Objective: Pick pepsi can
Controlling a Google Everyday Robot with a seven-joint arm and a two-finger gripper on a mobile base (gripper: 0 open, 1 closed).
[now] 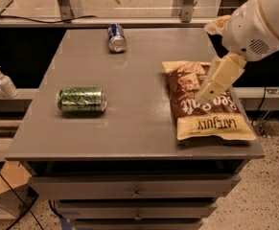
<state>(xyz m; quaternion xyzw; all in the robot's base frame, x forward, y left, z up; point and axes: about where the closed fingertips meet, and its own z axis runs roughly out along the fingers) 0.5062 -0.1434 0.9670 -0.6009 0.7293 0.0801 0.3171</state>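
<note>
The chip bag carries the only words that can be read: "LATE JULY" in dark capitals on its yellow band at the near end, printed upside down from this side. Larger pale lettering on the brown part beyond that band is partly covered by the gripper, which hangs over the bag's middle, so it cannot be read whole. The pepsi can, beyond the bag and to its left, and the green can, left of the bag, show no legible words.
</note>
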